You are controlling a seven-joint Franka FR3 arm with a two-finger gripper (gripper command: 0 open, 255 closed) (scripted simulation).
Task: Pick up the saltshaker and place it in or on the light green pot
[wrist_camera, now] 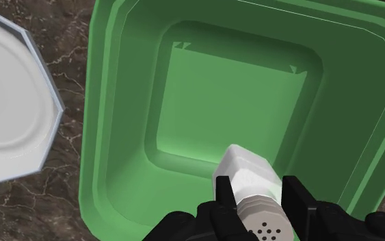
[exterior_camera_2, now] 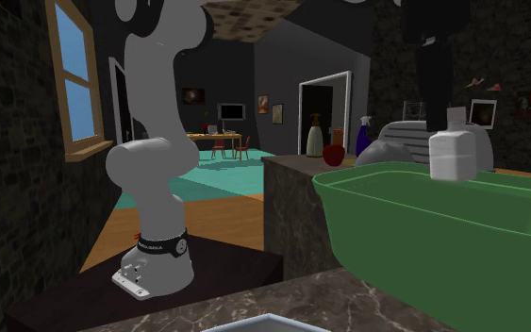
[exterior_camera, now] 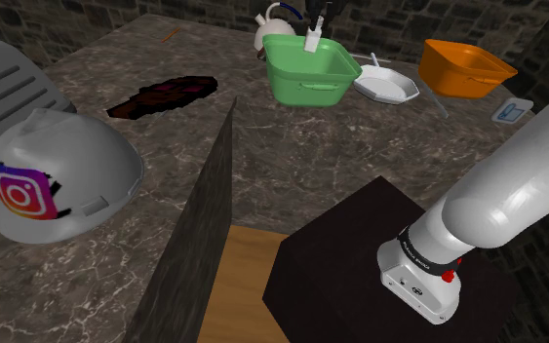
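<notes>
Found the dark stand (exterior_camera: 350,263) nearest, tucked against the stone counter's (exterior_camera: 292,166) near edge, with the white arm (exterior_camera: 516,185) mounted on it and stretched toward the far edge. Passed a grey hard hat (exterior_camera: 58,175) resting dome-up by the near left corner in the shoulder view, and a flat dark-red object (exterior_camera: 160,97) further in, both well apart from the work. Came next to the light green pot (wrist_camera: 115,103) near the far edge, open side up, with a white dish (wrist_camera: 6,103) just beside it and an orange tub (exterior_camera: 462,73) beyond, toward the far right corner. Caught the gripper (wrist_camera: 260,198) directly over the pot's opening, fingers clamped from both sides on the white saltshaker (wrist_camera: 249,171), perforated cap toward the hand and base pointing down into the pot. Judged that grip, high near the cap, as leaving the base free for setting down. Placed the shaker in the air, inside the rim's outline and with its base about at rim height, touching nothing but the fingers. Judged the carry as done, the lowering and release as outstanding. Reckoned a release from there as likely to topple the shaker, hence a descent first. Left a white rounded vessel (exterior_camera: 275,29) behind the pot unidentified.
</notes>
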